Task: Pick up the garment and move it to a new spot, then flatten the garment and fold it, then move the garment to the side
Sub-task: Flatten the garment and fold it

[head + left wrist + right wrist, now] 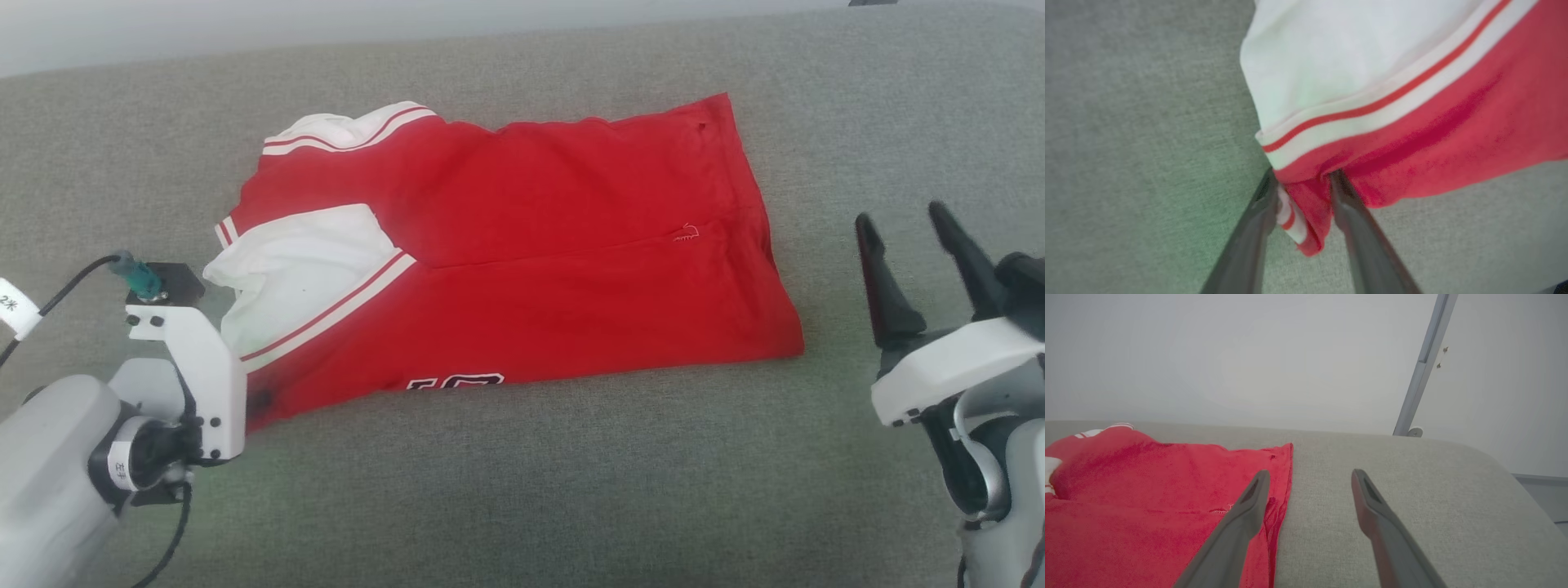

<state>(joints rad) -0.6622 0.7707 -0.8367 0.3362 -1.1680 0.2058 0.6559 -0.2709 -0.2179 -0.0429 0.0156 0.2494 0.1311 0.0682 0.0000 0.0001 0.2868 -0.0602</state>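
Jaws of the left gripper [1301, 181] are closing narrow on a bunched corner of the garment [555, 245]. In the left wrist view the two dark fingers [1249, 237] are rising from the bottom middle of the frame and pressing the red cloth from either side, with a bit of striped trim caught between them. In the head view this gripper is sitting at the lower left of the frame, its white wrist bracket [196, 367] lying over the garment's lower left edge.

Jaws of the right gripper [902, 216] are standing wide and holding nothing. This gripper is showing at the right edge of the head view, near the garment's right hem but not touching it. In the right wrist view its left finger is showing in front of the red hem, while the right finger is showing over bare grey fabric.

The garment is lying folded lengthwise across the middle of the grey upholstered surface [522, 490], running from the centre left to the centre right of the head view. A white sleeve [302, 261] with red and white stripes is lying on top at its left end, and part of the black lettering [455, 381] is peeking out along its lower edge. A pale wall [1249, 355] and a slanting grey post [1423, 363] are showing beyond the surface in the right wrist view.
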